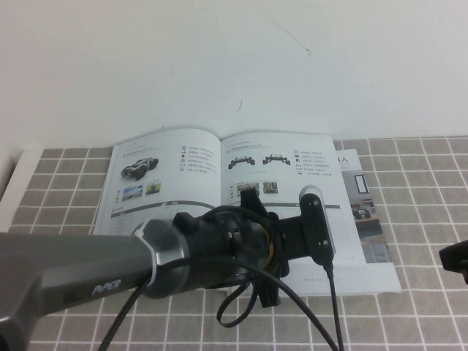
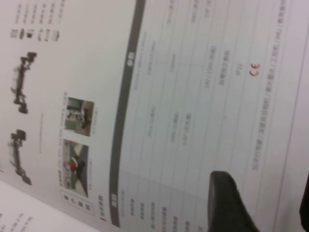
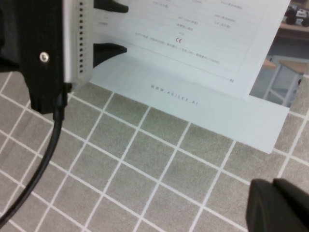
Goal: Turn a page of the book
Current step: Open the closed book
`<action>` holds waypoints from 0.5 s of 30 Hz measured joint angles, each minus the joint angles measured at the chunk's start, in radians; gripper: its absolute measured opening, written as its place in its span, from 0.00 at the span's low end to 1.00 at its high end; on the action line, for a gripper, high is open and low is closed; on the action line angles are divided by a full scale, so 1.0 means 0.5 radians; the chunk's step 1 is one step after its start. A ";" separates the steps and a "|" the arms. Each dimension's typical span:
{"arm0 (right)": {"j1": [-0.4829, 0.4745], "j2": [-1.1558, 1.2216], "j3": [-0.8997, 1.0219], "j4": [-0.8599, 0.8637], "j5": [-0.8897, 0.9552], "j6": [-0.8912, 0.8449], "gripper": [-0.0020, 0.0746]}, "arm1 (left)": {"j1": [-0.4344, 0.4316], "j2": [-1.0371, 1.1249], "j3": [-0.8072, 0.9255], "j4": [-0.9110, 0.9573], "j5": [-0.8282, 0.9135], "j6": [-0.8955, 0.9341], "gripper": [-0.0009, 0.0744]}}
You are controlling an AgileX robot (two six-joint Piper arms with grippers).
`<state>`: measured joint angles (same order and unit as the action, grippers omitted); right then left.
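The book [image 1: 168,168] lies open on the tiled table. The page [image 1: 292,168] with two black chassis pictures and a grey-barred table is its right-hand sheet and lies flat. It fills the left wrist view [image 2: 193,96] and shows in the right wrist view [image 3: 203,29]. My left gripper [image 1: 289,234] hovers over the page's lower part, largely hidden by its own wrist. It is open and empty [image 2: 265,208], with fingers [image 3: 108,50] apart just above the paper. My right gripper [image 1: 453,259] is shut and empty [image 3: 277,205] over the tiles, right of the book.
A second booklet [image 1: 369,212] with room photos lies under the book and sticks out at its right and front [image 3: 203,104]. The left arm's black cable [image 1: 322,314] loops over the front tiles. A white wall rises behind the table.
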<state>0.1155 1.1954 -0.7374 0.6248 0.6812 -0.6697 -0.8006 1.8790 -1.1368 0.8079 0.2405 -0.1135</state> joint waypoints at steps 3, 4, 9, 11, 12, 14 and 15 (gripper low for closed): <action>0.000 0.000 0.000 -0.014 0.000 0.000 0.02 | 0.000 0.000 -0.043 0.066 0.000 -0.054 0.42; 0.000 0.000 0.000 -0.014 0.000 0.000 0.02 | 0.000 0.000 -0.058 0.081 0.000 -0.073 0.42; 0.000 0.000 0.000 -0.029 0.000 -0.004 0.02 | 0.000 0.010 -0.077 0.121 0.008 -0.189 0.42; 0.000 0.000 0.000 -0.035 0.000 -0.004 0.02 | 0.000 0.018 -0.077 0.124 0.029 -0.232 0.42; 0.000 0.000 0.000 -0.039 0.000 -0.004 0.02 | 0.000 0.017 -0.077 0.124 0.046 -0.260 0.42; 0.000 0.000 0.000 -0.040 -0.009 -0.007 0.02 | 0.000 0.019 -0.077 0.117 0.083 -0.294 0.42; 0.000 0.000 0.000 -0.044 -0.019 -0.007 0.02 | 0.000 0.019 -0.077 0.102 0.098 -0.299 0.42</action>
<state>0.1155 1.1954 -0.7374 0.6030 0.6715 -0.6734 -0.8006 1.8883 -1.1755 0.8589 0.2896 -0.2632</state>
